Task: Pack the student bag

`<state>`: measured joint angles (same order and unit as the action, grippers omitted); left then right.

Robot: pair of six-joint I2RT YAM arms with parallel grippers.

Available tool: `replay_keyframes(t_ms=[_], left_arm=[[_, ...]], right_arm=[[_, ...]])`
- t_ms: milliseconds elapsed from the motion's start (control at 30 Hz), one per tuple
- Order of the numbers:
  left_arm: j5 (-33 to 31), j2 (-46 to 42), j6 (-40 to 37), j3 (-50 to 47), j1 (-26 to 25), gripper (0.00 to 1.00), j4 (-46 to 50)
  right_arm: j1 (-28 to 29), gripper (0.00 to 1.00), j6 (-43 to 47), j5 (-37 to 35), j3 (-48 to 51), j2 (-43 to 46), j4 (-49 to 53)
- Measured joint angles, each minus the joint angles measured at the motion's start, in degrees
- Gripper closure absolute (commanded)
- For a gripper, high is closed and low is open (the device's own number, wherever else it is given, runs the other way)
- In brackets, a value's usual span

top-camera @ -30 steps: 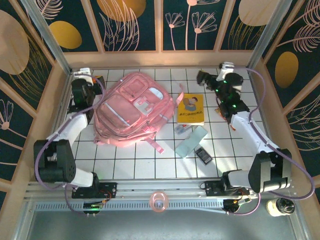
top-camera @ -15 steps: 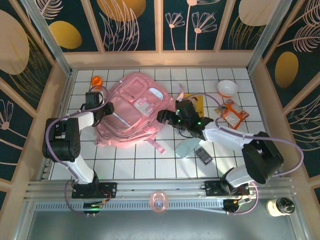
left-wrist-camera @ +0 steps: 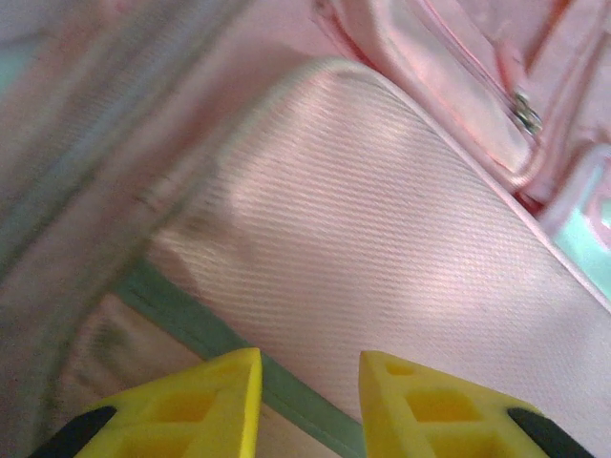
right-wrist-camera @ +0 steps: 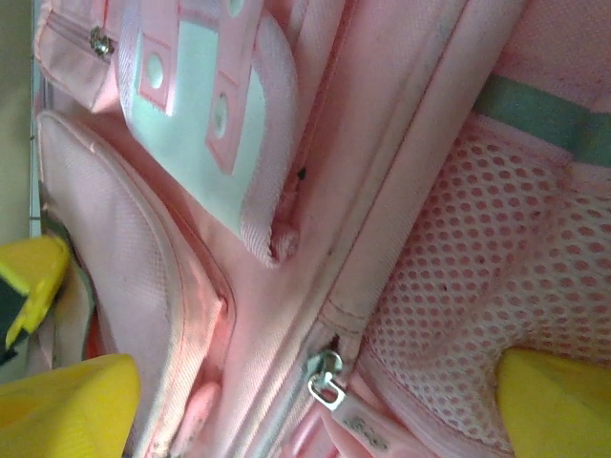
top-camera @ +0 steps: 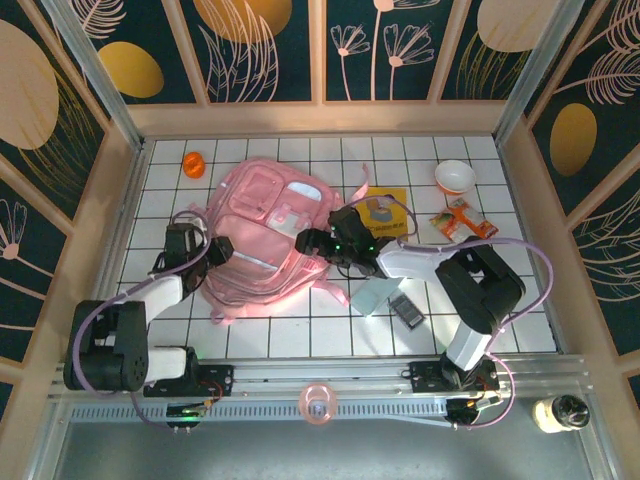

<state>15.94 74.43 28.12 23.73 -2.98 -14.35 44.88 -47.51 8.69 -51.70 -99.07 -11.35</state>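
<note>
The left gripper (left-wrist-camera: 305,405) has its yellow fingertips drawn close together on the side of the student bag (top-camera: 265,235). The pink fabric lies flat beyond them, unpinched, and a grey-green band (left-wrist-camera: 191,320) of the bag runs between the tips. Just beyond the tips lies a ribbed pale pink panel (left-wrist-camera: 382,210), and past that the zipped edge of a pocket. From above, this gripper sits against the bag's left side, its arm reaching in from the near left corner of the desk (top-camera: 300,335)

The right gripper (right-wrist-camera: 310,405) is spread wide, with one yellow tip at each side of its wrist view and the bag's right side beneath the gap. Whether the tips touch the fabric I cannot tell. Between them a metal zipper pull (right-wrist-camera: 325,380) hangs on its zip line. A pink mesh pocket (right-wrist-camera: 458,277) lies to one side and a pale mint patch (right-wrist-camera: 191,105) further off

The bag lies flat with its front pockets up, left of the desk's middle and about midway between the far and near edges

A yellow book (top-camera: 388,212) lies just right of the bag, partly under the right arm. Toward the near edge from it are a pale blue-green pouch (top-camera: 372,297) and, just beside that, a small dark device (top-camera: 406,311). Near the far right corner stands a white bowl (top-camera: 455,177), with an orange packet (top-camera: 462,220) close by. A small orange object (top-camera: 194,163) sits near the far left corner, apart from the bag
</note>
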Motion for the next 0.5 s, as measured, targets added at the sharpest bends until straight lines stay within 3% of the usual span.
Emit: replay_keyframes(t_ms=[167, 367, 500], left_arm=[[0.92, -5.29, 3.37, -3.41, -4.33, 0.68, 0.00], [2.10, -13.44, 6.95, -7.91, -5.81, 0.67, 0.70], [2.95, -17.79, 6.27, -8.02, -6.47, 0.57, 3.80]], right_arm=[[-0.15, 0.05, 0.26, -0.11, -2.51, -4.17, -2.93], [-0.59, 0.04, 0.48, -0.02, -4.00, -6.54, -6.40], [-1.07, 0.04, 1.01, -0.02, -3.91, -6.67, -8.50]])
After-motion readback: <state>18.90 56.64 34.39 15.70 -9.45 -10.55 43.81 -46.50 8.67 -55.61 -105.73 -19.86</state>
